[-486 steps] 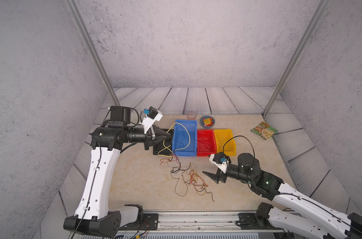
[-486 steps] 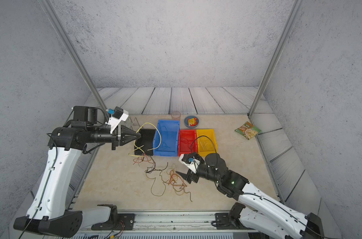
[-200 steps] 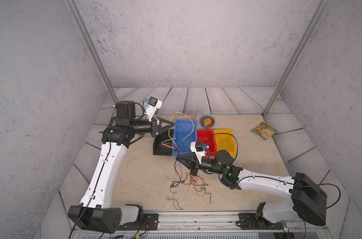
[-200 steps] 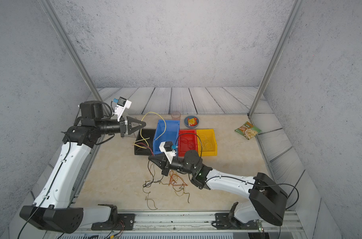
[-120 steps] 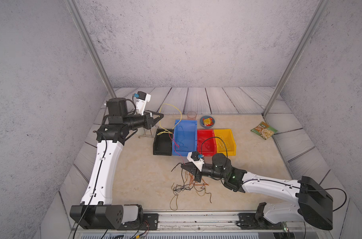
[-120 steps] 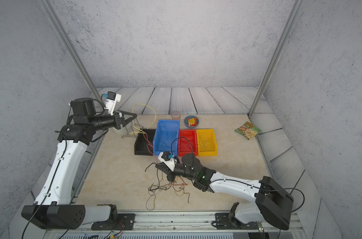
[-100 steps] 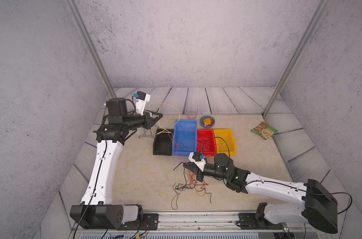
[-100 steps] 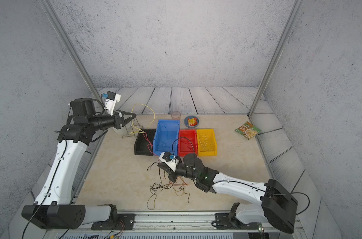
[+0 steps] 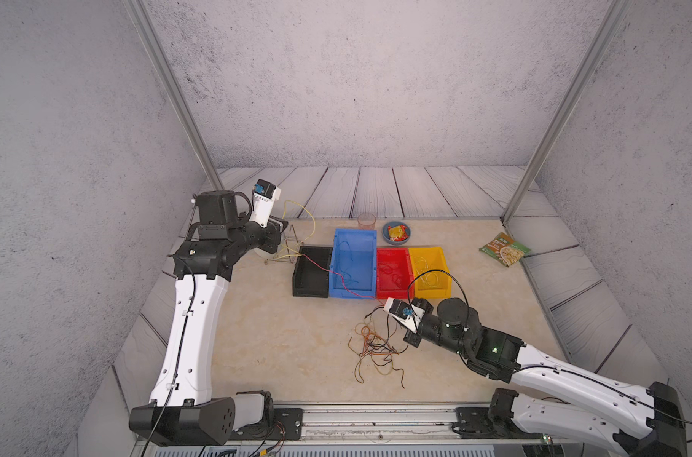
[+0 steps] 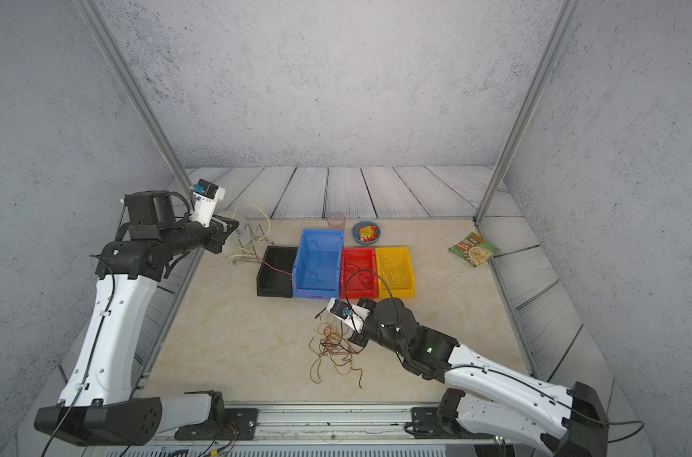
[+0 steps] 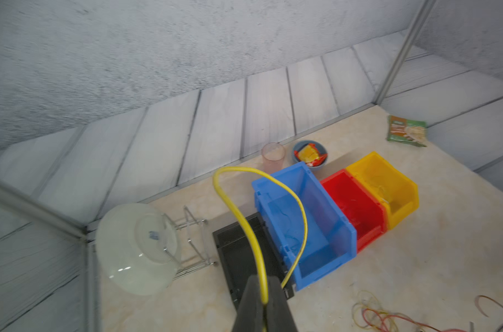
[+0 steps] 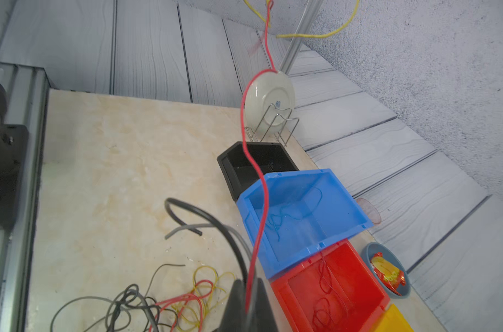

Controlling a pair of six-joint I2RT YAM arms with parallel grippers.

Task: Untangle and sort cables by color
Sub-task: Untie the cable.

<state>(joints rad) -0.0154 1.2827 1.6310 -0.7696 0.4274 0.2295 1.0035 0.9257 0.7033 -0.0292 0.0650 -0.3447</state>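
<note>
Since left fingers (image 11: 250,304) are clamped on the yellow cable (image 11: 260,264) and right fingers (image 12: 234,307) on the red cable (image 12: 265,198) strung over the blue bin (image 12: 302,253), I'd say mid-untangle: next, pull them apart

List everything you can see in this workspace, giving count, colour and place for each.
black bin, blue bin, red bin, yellow bin: one each, side by side mid-table.
loose cables: one tangle, yellow, red, black, before bins.
yellow cable: one, raised at far left.
red cable: one, crossing black and blue bins.
cup: one, clear, behind blue bin.
bowl: one, blue-grey, holding wrapper, beside cup.
packet: one, green, far right.
plate: one, white, in wire rack.
left fingers: black, shut on yellow cable.
right fingers: black, shut on red cable.
</note>
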